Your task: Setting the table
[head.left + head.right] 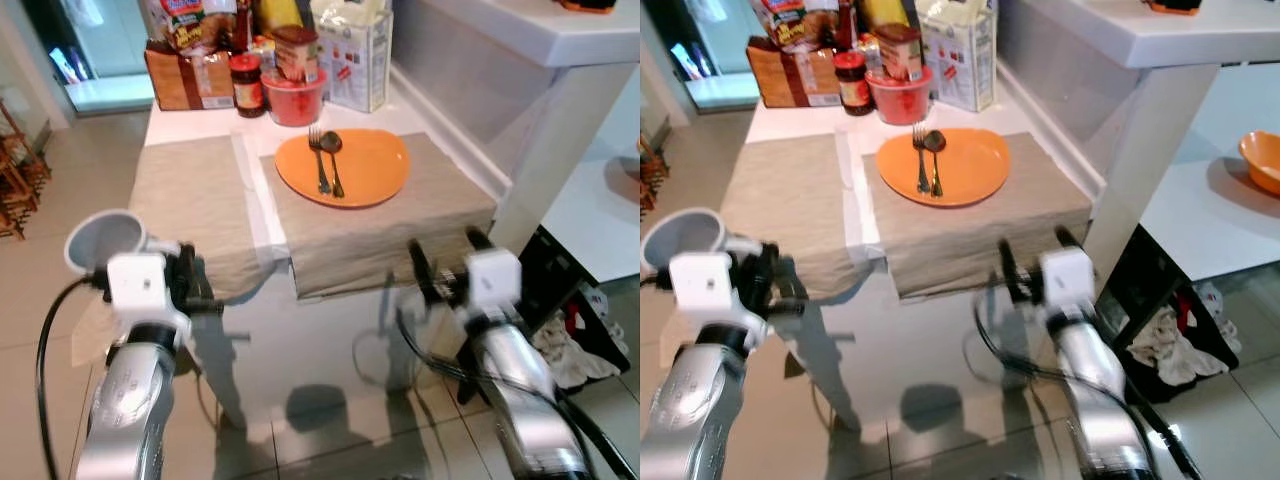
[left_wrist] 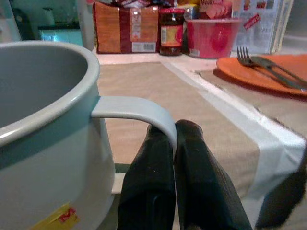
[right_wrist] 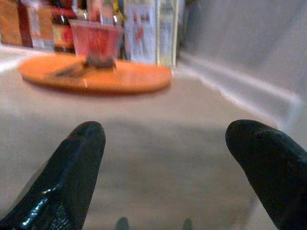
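Note:
My left gripper (image 2: 173, 133) is shut on the curved handle of a pale grey mug (image 1: 104, 238), held upright just off the table's near left corner. Beyond it lies a bare beige placemat (image 1: 190, 205). A second placemat (image 1: 400, 215) to its right carries an orange plate (image 1: 360, 168) with a fork (image 1: 319, 160) and a spoon (image 1: 333, 155) lying side by side on it. At the front edge of that right placemat, my right gripper (image 1: 447, 262) is open with nothing between its fingers (image 3: 76, 158).
Jars, a red tub (image 1: 294, 98) and food boxes (image 1: 355, 55) crowd the far end of the white table (image 1: 258, 190). A white counter (image 1: 1160, 40) rises on the right, with an orange bowl (image 1: 1262, 160) beyond it and a dark basket of cloths (image 1: 1175, 335) below.

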{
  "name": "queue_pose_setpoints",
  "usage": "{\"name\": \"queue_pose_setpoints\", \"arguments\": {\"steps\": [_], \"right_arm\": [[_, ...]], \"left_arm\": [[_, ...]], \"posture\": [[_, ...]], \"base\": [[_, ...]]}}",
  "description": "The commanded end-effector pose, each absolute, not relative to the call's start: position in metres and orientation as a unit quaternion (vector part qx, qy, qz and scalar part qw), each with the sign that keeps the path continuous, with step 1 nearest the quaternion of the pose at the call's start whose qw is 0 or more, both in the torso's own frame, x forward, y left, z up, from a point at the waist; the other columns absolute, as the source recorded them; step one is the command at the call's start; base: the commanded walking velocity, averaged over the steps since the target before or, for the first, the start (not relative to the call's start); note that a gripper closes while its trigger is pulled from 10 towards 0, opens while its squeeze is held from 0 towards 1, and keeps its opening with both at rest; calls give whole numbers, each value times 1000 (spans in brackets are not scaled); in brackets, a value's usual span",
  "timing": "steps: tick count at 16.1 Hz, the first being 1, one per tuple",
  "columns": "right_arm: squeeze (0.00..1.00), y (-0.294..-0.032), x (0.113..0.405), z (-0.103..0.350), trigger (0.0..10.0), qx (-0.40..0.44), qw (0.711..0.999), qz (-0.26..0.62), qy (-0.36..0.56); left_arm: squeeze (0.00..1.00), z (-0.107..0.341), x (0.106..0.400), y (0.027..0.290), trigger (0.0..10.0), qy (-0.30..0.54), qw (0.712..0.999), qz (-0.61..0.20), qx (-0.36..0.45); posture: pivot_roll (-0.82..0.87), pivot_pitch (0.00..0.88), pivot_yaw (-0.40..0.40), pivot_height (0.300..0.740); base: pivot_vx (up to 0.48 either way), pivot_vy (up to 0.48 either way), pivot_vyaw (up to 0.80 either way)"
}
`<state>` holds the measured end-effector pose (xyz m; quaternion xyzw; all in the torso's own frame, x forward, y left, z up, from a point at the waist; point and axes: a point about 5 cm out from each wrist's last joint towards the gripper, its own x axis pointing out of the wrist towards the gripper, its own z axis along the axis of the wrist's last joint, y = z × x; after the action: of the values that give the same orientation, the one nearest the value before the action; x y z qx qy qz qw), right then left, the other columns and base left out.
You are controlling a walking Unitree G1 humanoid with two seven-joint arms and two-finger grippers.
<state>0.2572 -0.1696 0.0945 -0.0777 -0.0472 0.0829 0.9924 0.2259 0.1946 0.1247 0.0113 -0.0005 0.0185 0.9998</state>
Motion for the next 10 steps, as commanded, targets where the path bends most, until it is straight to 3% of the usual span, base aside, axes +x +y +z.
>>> {"name": "queue_pose_setpoints", "arguments": {"steps": [1, 4, 10], "right_arm": [[0, -177, 252, 97, 10000, -75, 993, 82, -44], [0, -184, 236, 92, 10000, -71, 994, 83, -28], [0, -175, 246, 94, 10000, -77, 992, 101, -17]], "left_arm": [[0, 104, 218, 194, 0, 53, 998, 12, -8], [0, 99, 205, 192, 0, 60, 998, 9, -8], [0, 105, 214, 190, 0, 29, 1000, 3, -5]], "posture": [[-56, 0, 16, 736], [-71, 0, 18, 736], [-70, 0, 11, 736]], "base": [[0, 0, 0], [0, 0, 0], [0, 0, 0]]}}
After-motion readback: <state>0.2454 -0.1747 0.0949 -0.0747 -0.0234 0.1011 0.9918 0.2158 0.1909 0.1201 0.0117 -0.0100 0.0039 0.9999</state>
